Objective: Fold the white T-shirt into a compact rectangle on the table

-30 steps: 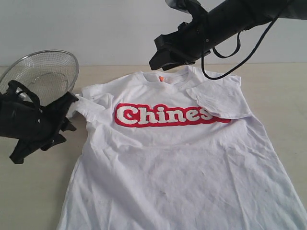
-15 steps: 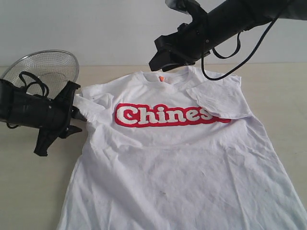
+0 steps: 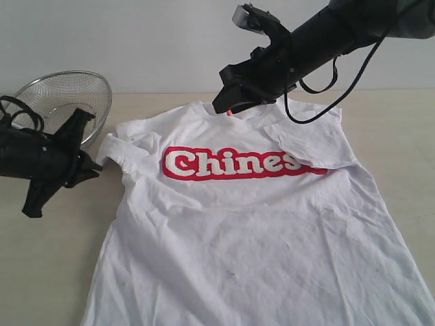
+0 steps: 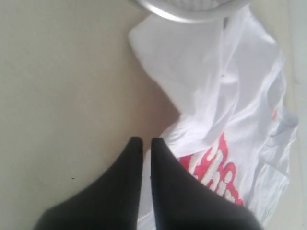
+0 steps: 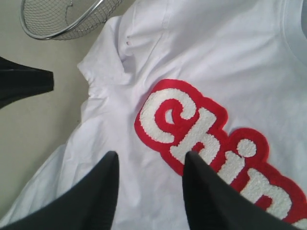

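Observation:
The white T-shirt [image 3: 251, 224] lies face up on the table [image 3: 47, 272], its red "Chines" lettering [image 3: 234, 163] showing. One sleeve [image 3: 309, 139] is folded in over the chest; the other sleeve [image 3: 122, 146] lies bunched at the shirt's edge. My left gripper [image 3: 92, 165] sits just left of that bunched sleeve, shut and empty, its fingertips [image 4: 143, 140] over bare table beside the cloth [image 4: 211, 96]. My right gripper [image 3: 228, 102] hovers above the collar, open, fingers [image 5: 151, 155] spread over the shirt [image 5: 192, 62] with nothing between them.
A silver wire-mesh bowl [image 3: 64, 98] stands at the back left, close behind the left arm and next to the bunched sleeve; its rim [image 4: 187, 7] shows in the left wrist view. A pale wall runs behind the table.
The left gripper has drawn back to the left, away from the bunched sleeve, and its jaws have closed. The right arm has tilted slightly above the collar.

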Available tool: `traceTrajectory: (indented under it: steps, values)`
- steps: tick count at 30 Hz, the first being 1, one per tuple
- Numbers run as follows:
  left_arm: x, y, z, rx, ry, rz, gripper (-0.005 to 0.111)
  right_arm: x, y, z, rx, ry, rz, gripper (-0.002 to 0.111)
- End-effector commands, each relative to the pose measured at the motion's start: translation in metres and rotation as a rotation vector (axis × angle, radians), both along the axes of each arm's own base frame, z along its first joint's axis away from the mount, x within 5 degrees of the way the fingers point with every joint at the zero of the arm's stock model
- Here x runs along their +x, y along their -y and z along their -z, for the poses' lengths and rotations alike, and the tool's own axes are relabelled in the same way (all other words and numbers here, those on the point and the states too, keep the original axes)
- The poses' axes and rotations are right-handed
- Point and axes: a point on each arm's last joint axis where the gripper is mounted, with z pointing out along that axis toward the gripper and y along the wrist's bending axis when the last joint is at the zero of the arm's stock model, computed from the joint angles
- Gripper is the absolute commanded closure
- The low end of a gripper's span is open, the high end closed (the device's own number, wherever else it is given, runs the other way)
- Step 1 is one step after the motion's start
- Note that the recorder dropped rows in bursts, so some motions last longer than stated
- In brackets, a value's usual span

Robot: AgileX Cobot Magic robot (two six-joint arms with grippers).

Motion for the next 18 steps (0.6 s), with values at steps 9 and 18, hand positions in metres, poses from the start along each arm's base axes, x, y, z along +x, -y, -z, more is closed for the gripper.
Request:
traceTrajectory:
  steps: [9,18]
  values:
    - [-0.015,-0.007,-0.01,0.009,0.05,0.09,0.102,-0.001,0.0,-0.003,-0.004,0.006,-0.015,0.07]
    - [-0.067,-0.015,-0.047,0.095,0.207,0.188,0.102,0.0,0.001,-0.003,-0.018,0.014,-0.011,0.07]
